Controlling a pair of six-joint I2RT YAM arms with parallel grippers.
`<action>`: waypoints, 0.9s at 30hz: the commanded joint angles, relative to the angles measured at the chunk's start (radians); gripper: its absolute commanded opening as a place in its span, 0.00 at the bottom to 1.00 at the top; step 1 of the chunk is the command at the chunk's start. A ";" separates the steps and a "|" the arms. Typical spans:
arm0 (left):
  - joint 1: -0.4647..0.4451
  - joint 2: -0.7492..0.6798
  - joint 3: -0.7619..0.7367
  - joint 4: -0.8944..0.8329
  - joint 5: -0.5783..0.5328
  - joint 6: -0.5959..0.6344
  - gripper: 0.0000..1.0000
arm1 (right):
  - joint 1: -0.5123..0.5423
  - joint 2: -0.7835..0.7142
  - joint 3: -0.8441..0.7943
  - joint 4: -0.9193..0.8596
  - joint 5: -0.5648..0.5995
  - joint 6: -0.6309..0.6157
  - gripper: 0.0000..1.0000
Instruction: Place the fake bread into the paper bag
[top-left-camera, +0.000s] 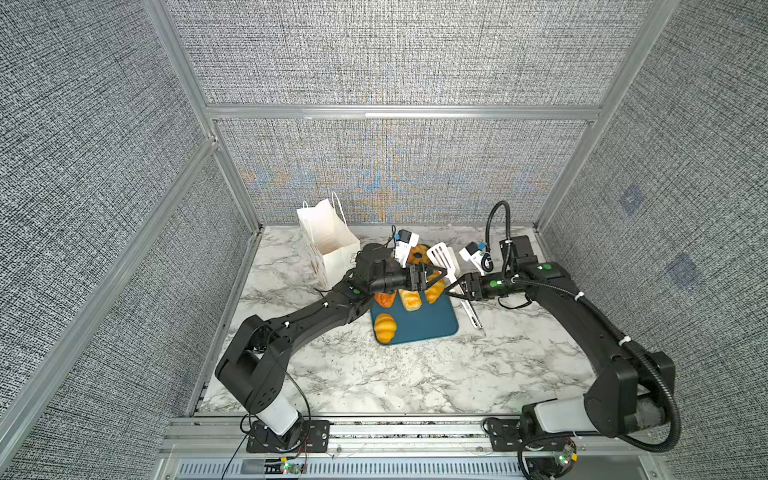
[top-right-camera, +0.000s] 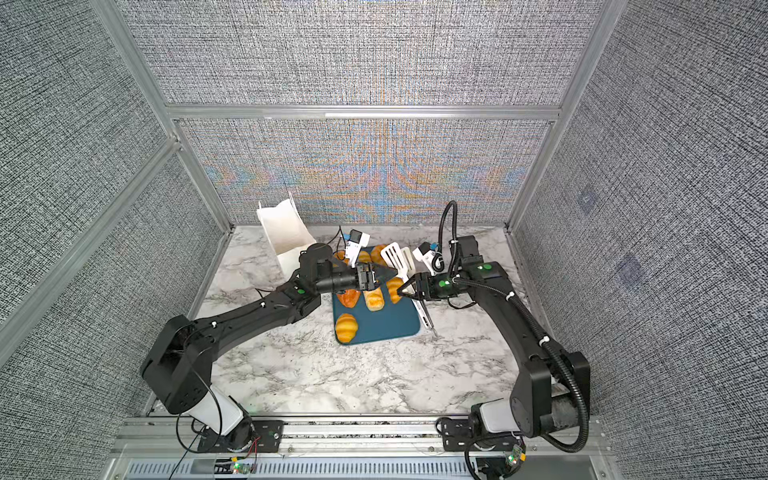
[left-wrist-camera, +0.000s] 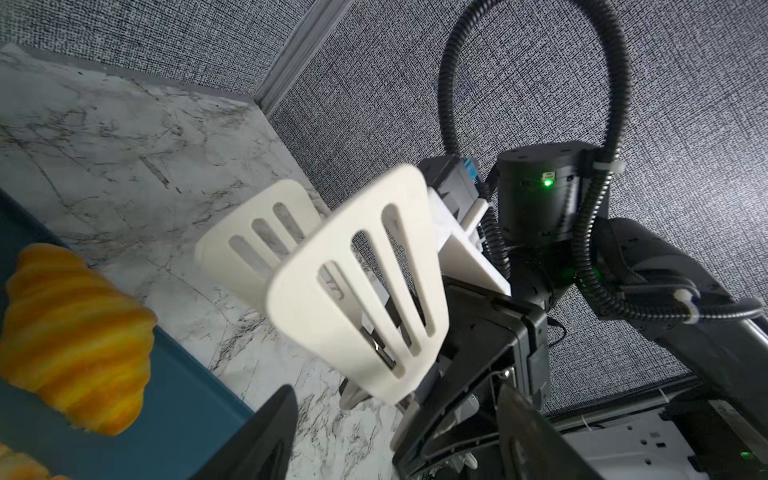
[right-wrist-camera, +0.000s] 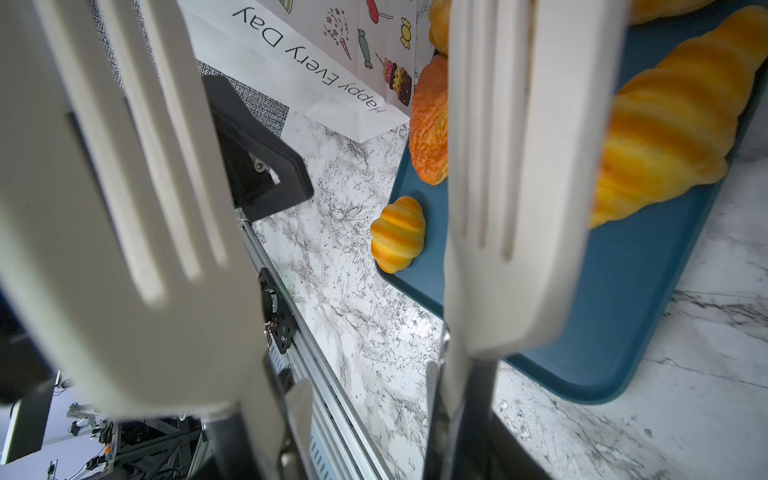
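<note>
**On the tray (top-left-camera: 432, 324): fake bread (top-left-camera: 410, 300) waiting for the tongs (top-left-camera: 441, 257)**

Across the teal surface, pastries lying loose; none visible inside the bag's mouth.

Likely step: tonging one up. Begin with the croissant (top-left-camera: 435, 291) at the tray's right edge, closest to the tongs. Tip the spread paddles down, straddle it crosswise and squeeze gently; glossy skin, probably slippery.

Clamped on the tongs' handles: right gripper (top-left-camera: 454, 286). Just beside it, above the tray: left gripper (top-left-camera: 438, 279), empty, jaws apart. Better used steadying the paper bag (top-left-camera: 332, 253), upright and open-mouthed on the marble behind the tray's left corner.

Look of the bread: shiny golden-orange, ridged. Among it, a darker reddish triangle (top-left-camera: 384, 299) and a lone croissant (top-left-camera: 385, 328) at the front corner.
</note>
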 joint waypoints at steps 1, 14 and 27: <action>-0.001 0.020 0.012 0.088 0.046 -0.017 0.77 | -0.003 0.005 0.000 0.046 -0.057 0.027 0.57; -0.002 0.091 0.029 0.210 0.082 -0.069 0.71 | -0.011 0.056 0.042 0.082 -0.123 0.084 0.57; -0.002 0.143 0.059 0.285 0.112 -0.103 0.65 | -0.012 0.076 0.045 0.071 -0.192 0.099 0.57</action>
